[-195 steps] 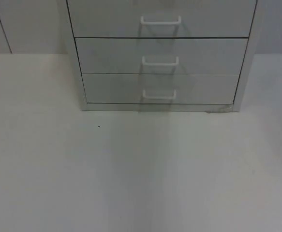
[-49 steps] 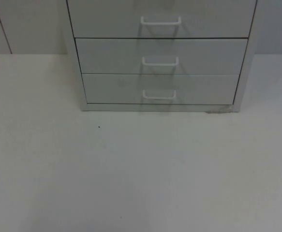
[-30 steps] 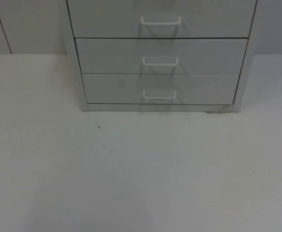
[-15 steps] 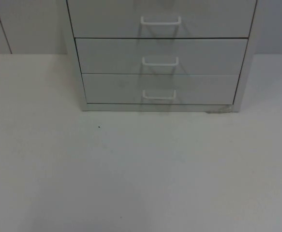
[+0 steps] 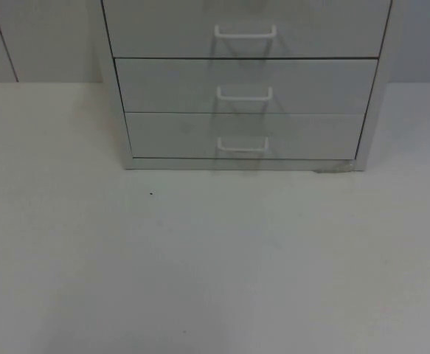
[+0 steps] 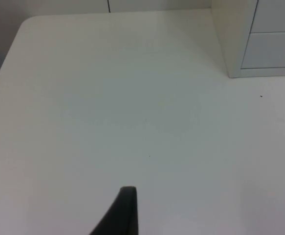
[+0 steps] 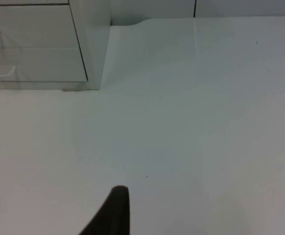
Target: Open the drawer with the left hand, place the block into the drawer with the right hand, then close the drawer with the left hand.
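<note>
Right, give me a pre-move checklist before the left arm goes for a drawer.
1. Drawers shut: ok, all three fronts of the cabinet sit flush.
2. Handles free: ok, nothing on the bottom handle or the middle handle.
3. Path over the table to the cabinet: ok.
4. Block located: not ok, none seen.
5. Left hand open: cannot tell.
6. Right hand open: cannot tell; it hangs above the table.

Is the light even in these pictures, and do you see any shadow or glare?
Top view: soft, even light; the handles cast faint shadows on the closed drawer fronts. Left wrist view: the white table is evenly lit, without glare, and the fingertip is dark. Right wrist view: a pale sheen lies on the table beside the cabinet.
</note>
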Motion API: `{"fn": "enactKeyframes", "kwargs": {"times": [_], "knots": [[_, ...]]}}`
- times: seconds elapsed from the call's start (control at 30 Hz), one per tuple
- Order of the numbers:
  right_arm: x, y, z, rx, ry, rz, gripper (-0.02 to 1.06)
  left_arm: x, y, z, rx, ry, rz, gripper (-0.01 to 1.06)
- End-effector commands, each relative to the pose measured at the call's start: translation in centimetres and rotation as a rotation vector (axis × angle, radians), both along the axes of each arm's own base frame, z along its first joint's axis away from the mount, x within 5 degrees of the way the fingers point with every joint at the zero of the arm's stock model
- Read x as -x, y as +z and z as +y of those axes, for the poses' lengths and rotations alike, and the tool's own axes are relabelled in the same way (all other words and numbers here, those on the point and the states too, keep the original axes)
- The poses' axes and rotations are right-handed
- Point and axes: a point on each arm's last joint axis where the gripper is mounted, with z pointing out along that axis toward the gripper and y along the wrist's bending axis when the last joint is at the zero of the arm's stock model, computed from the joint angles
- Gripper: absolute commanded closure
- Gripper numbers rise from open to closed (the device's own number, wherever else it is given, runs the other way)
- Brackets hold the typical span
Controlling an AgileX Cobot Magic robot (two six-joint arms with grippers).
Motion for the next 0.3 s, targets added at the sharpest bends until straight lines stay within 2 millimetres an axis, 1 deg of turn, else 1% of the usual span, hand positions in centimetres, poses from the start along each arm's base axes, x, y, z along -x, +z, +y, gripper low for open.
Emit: {"fn": "enactKeyframes", "kwargs": {"times": [0.0, 0.27], "knots": [[-0.05, -0.24, -0.05, 0.006, -0.010, 0.005, -0.01, -0.02, -0.07, 0.06, -0.002, 0.003, -0.006, 0.00], [-0.05, -0.24, -0.04, 0.004, -0.009, 0.005, -0.01, 0.00, -0.07, 0.09, -0.004, -0.020, -0.006, 0.00]]}}
